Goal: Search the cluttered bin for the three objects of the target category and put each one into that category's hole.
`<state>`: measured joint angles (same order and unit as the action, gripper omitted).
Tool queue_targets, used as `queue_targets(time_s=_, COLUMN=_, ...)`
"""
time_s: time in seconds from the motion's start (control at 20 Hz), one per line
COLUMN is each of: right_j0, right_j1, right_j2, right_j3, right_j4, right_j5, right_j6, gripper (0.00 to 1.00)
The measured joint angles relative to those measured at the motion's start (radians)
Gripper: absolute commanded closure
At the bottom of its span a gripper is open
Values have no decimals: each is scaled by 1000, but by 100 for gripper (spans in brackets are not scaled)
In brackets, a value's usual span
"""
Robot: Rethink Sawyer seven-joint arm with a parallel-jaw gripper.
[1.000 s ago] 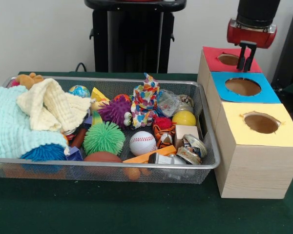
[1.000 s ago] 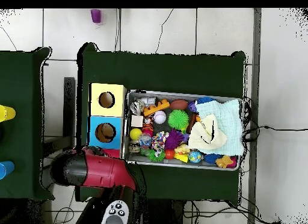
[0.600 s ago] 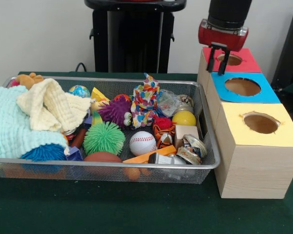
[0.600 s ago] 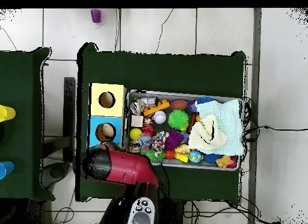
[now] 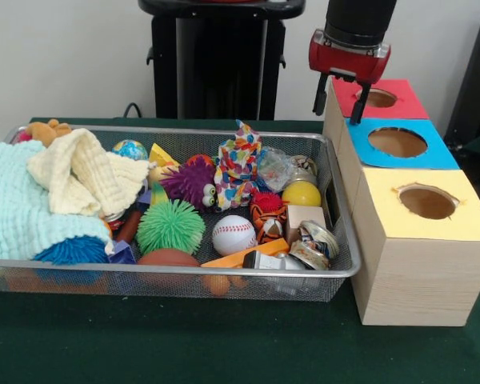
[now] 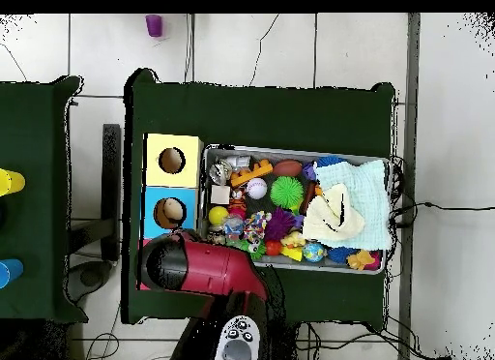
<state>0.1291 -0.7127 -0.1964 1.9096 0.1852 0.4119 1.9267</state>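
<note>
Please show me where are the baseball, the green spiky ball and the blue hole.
baseball point(image 5: 234, 234), front view, middle of its white face.
green spiky ball point(image 5: 170, 226), front view, centre of spikes.
blue hole point(image 5: 398, 142), front view, its opening.

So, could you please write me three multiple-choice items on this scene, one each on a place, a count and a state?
1. Where is the gripper?
A. Above the box's far end, by the red top
B. Down among the toys in the bin
C. Over the yellow top

2. How many holes does the box show?
A. One
B. Three
C. Five

3. What state is the gripper in?
A. Shut on the baseball
B. Shut on a cloth
C. Open and empty

Answers:
1 A: it hangs beside the red top, clear of the bin.
2 B: one hole each in the red, blue and yellow tops.
3 C: its fingers stand apart with nothing between; the baseball lies in the bin.
</note>
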Motion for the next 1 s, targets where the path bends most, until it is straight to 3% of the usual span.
queue_targets(time_s=1.0, right_j0=-44, right_j1=2, right_j2=41, right_j3=-47, right_j4=-132, right_j5=23, right_j6=0, gripper=0)
